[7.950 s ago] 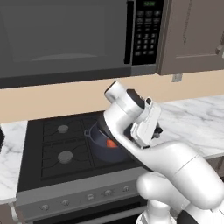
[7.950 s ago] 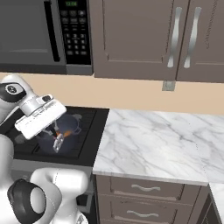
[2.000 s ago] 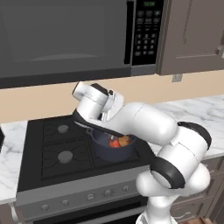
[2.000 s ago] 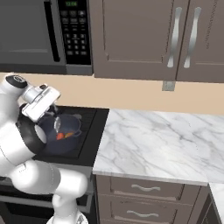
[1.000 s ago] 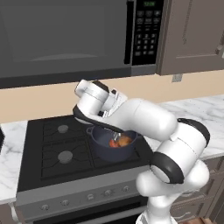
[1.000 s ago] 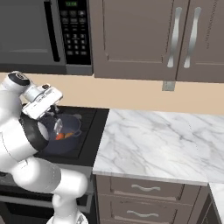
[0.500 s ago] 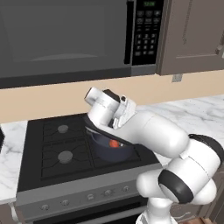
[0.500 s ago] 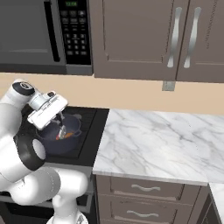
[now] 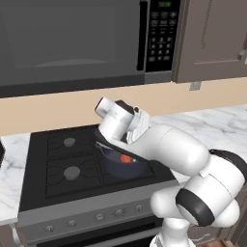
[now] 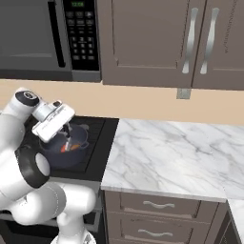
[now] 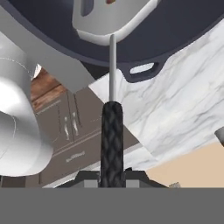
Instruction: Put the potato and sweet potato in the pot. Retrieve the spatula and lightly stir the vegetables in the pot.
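End effector (image 11: 112, 174): clenched on the spatula's black handle, seen in the hand view; the wrist hangs above the pot.
Spatula (image 11: 112, 52): slim shaft runs from the handle to the slotted silver-grey head, which sits inside the pot.
Pot (image 9: 120, 163): dark blue-grey, on the right front burner of the stove (image 9: 58, 178).
Sweet potato (image 9: 126, 158): orange-red, lying in the pot, just beside the spatula head.
Potato: cannot tell; hidden by the arm.
Tabletop (image 10: 181, 152): white marble, right of the stove.
Microwave (image 9: 72, 41): mounted above the stove.
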Controlling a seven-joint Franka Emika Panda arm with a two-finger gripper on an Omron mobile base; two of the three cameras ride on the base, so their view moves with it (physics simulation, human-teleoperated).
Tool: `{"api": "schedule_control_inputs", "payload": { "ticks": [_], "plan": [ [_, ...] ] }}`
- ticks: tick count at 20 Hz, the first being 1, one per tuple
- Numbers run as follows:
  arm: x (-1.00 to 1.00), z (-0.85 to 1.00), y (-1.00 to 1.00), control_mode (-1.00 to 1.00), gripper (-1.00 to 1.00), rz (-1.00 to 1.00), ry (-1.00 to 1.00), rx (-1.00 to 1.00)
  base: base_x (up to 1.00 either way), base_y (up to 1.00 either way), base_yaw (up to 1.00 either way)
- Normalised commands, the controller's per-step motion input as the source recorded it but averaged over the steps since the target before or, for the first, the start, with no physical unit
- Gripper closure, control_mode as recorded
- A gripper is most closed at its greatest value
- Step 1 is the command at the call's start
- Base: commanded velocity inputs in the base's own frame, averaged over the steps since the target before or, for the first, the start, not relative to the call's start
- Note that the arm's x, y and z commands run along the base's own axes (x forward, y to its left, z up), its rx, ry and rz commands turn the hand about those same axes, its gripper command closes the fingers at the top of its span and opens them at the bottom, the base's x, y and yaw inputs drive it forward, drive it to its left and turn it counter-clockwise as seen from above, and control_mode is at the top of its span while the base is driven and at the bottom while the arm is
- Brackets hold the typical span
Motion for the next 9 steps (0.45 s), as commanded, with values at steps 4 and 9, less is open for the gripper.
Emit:
{"api": "schedule_control_inputs", "payload": {
  "ticks": [4,9],
  "plan": [
    [0.3,-0.14,0.23,-1.0,1.0,0.0,0.08,0.0,0.0,0.0,0.0],
    [0.33,-0.17,0.32,-1.0,1.0,0.0,0.03,0.0,0.0,0.0,0.0]
  ]
}}
